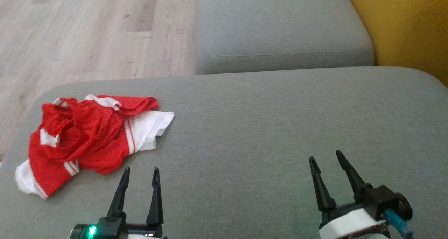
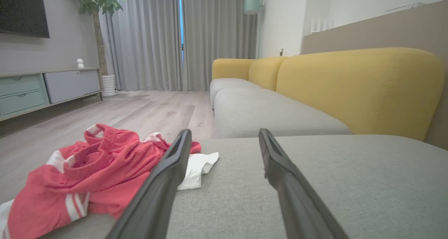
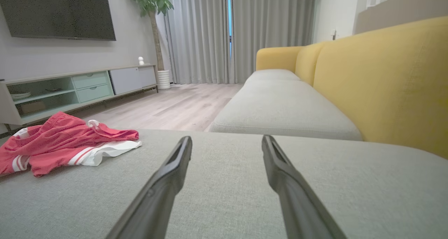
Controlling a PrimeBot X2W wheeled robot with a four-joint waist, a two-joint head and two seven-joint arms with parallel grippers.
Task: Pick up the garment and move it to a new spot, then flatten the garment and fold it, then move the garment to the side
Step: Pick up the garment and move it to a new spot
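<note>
A crumpled red garment (image 1: 84, 137) with white stripes and white sleeve ends lies bunched on the left part of the grey sofa cushion (image 1: 266, 127). My left gripper (image 1: 140, 171) hovers just in front of its near edge, open and empty. In the left wrist view the garment (image 2: 87, 172) lies left of the open left gripper (image 2: 224, 135). Far to the right, my right gripper (image 1: 327, 157) is open over bare cushion, holding nothing. From the right wrist the garment (image 3: 59, 144) appears at the far left, well away from the right gripper (image 3: 227, 141).
A second grey seat cushion (image 1: 280, 29) lies beyond, with the yellow backrest (image 1: 402, 25) on the right. Wooden floor (image 1: 87, 32) drops off past the cushion's left and far edges. A TV cabinet (image 3: 70, 88), plant and curtains stand across the room.
</note>
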